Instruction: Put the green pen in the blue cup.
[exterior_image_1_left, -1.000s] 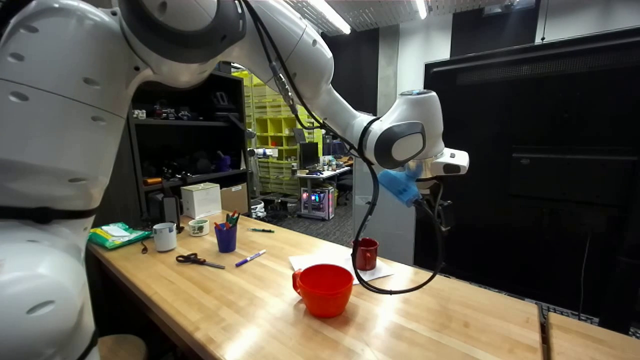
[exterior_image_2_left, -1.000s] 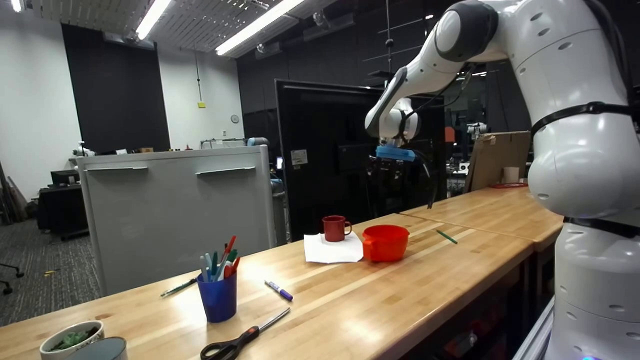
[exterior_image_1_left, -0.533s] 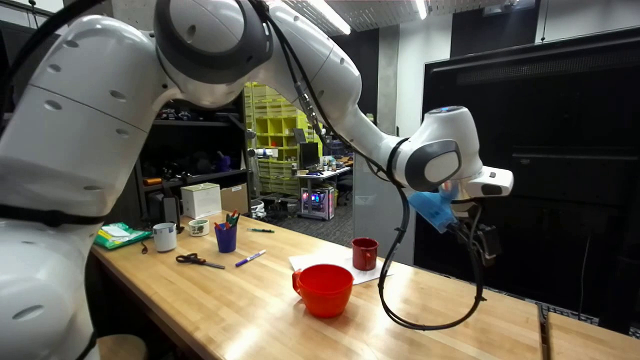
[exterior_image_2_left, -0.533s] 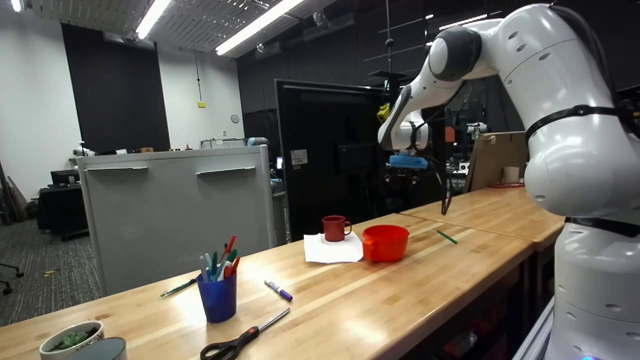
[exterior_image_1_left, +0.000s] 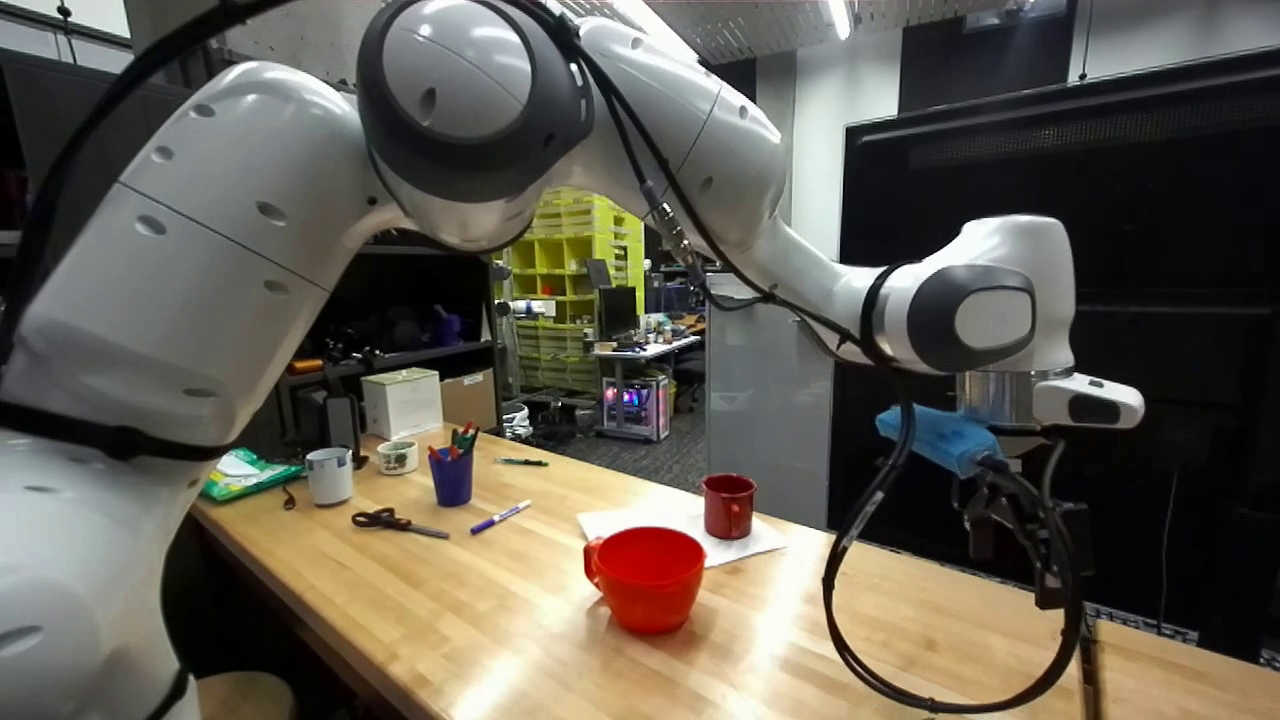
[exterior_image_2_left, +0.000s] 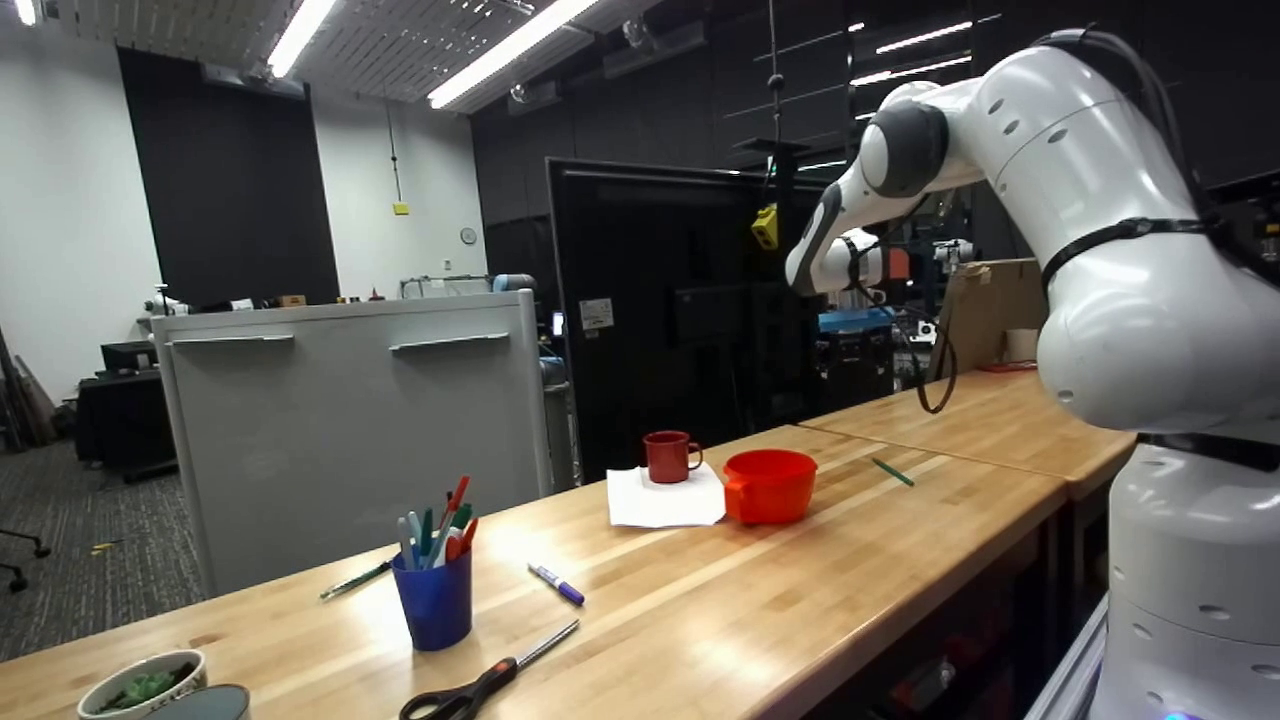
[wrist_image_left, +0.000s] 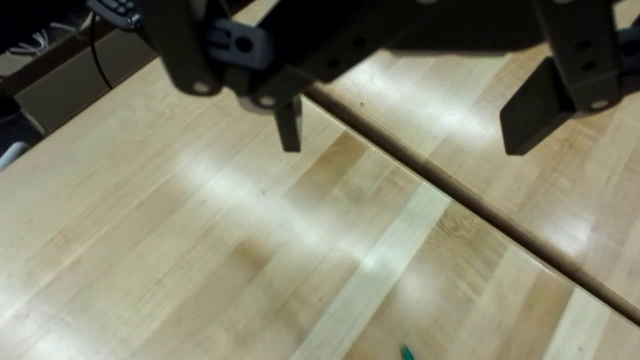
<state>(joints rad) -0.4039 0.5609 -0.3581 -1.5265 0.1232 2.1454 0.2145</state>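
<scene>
Green pen (exterior_image_2_left: 893, 472) lay on tabletop (exterior_image_2_left: 680, 620) near bowl (exterior_image_2_left: 772, 490), long axis slanting upper-left to lower-right in an exterior view; visible end pointed up in wrist view. Claw (wrist_image_left: 407, 125) spread wide above tabletop.

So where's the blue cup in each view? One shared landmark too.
In an exterior view: the blue cup sits left of centre, scissors to its lower left.
In an exterior view: the blue cup is low, left of centre, scissors to its lower right.
Wrist view: not in it.
Shared landmark: table seam, right of centre in both exterior views, diagonal in the wrist view.
</scene>
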